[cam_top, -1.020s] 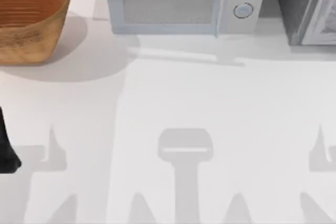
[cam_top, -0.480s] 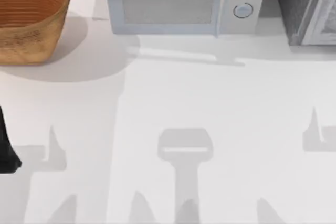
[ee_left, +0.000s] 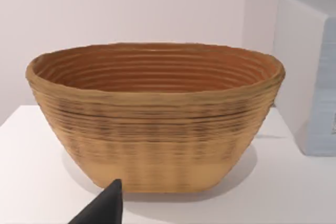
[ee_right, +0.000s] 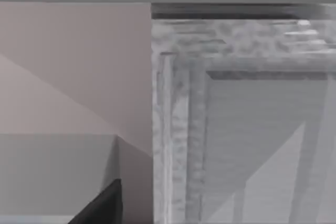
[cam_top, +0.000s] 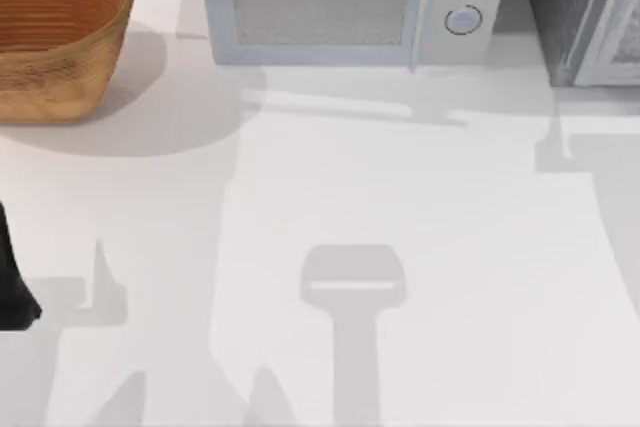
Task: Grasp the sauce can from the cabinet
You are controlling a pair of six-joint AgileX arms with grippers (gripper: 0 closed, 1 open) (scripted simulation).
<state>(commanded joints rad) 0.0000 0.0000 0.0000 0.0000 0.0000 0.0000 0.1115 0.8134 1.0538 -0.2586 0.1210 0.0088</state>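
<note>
My right claw [ee_right: 107, 203] faces the cabinet [ee_right: 241, 129], upper right of the top view; its door is closed. I cannot tell either claw's spread.

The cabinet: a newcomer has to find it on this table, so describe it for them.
Start at the light grey microwave along the table's back edge, beside the wicker basket at far left. Just right of the microwave, in the back right corner, stands the cabinet. It is dark grey and speckled with a pale framed door, without the microwave's two round knobs.
</note>
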